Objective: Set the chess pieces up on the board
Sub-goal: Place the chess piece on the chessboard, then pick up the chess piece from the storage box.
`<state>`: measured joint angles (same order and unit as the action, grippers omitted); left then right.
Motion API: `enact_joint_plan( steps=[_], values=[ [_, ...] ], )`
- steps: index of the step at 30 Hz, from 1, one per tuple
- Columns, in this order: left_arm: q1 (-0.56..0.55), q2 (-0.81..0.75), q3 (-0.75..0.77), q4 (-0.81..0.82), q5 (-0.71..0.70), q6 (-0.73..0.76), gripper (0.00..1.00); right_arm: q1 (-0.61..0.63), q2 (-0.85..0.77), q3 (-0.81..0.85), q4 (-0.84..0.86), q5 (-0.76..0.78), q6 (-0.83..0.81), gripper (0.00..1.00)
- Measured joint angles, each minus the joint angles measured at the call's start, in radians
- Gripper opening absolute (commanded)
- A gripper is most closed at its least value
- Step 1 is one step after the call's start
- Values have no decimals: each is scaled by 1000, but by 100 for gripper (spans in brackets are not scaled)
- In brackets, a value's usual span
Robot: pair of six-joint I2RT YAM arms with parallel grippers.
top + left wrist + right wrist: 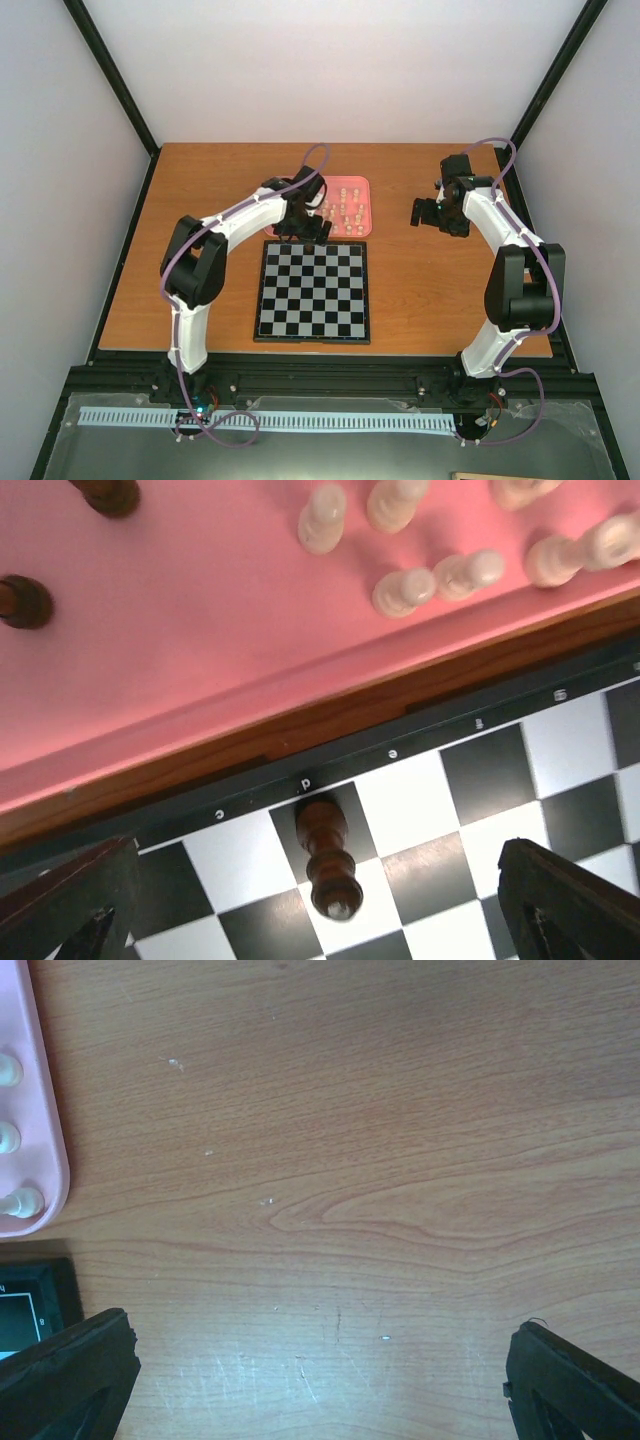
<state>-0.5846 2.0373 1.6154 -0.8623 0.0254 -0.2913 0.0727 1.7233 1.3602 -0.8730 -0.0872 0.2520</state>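
Note:
The board (312, 320) lies at the table's middle; its far edge shows in the left wrist view (470, 780). One dark brown chess piece (330, 858) stands upright on a black square of the far row, by the letter d. It shows in the top view (311, 247) too. My left gripper (305, 232) is open above it, fingers (565, 900) wide apart on either side, not touching. Cream pieces (405, 588) and dark pieces (22, 600) stand in the pink tray (180, 650). My right gripper (428, 212) is open and empty over bare wood, right of the tray.
The pink tray (345, 205) sits just beyond the board's far edge; its right rim shows in the right wrist view (45, 1140). A strip of wooden table (330, 725) separates tray and board. Grey walls enclose the table on three sides.

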Motion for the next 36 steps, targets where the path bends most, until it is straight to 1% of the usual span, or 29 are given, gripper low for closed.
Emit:
enact_joint_plan(
  steps=[3, 5, 6, 10, 13, 15, 19, 21, 25, 32, 36],
  values=[
    [0, -34, 32, -32, -11, 4, 100, 0, 0, 0, 2, 0, 0, 100],
    [0, -58, 80, -50, -26, 9, 99, 0, 0, 0, 2, -2, 0, 100],
    [0, -65, 101, -56, -36, 12, 97, 0, 0, 0, 2, -3, 0, 100],
    [24, -85, 192, -66, -66, 19, 82, 0, 0, 0, 3, -4, 0, 100],
    [77, -88, 198, -70, -66, 8, 69, 0, 4, 0, 3, -5, 0, 100],
    [134, -88, 185, -74, -74, 6, 64, 0, 8, 0, 3, -6, 0, 100],
    [221, -88, 141, -76, -114, 9, 60, 0, 15, 0, 3, -7, 0, 100],
    [238, -88, 106, -73, -122, 8, 56, 0, 17, 0, 3, -7, 0, 100],
    [243, -66, 65, -71, -107, 6, 55, 0, 29, 1, 3, -8, 0, 100],
    [242, 11, 61, -37, -80, 6, 54, 0, 39, 4, 2, -7, -1, 100],
    [242, 63, 63, -23, -80, 5, 50, 0, 42, 5, 2, -7, -1, 100]
  ],
)
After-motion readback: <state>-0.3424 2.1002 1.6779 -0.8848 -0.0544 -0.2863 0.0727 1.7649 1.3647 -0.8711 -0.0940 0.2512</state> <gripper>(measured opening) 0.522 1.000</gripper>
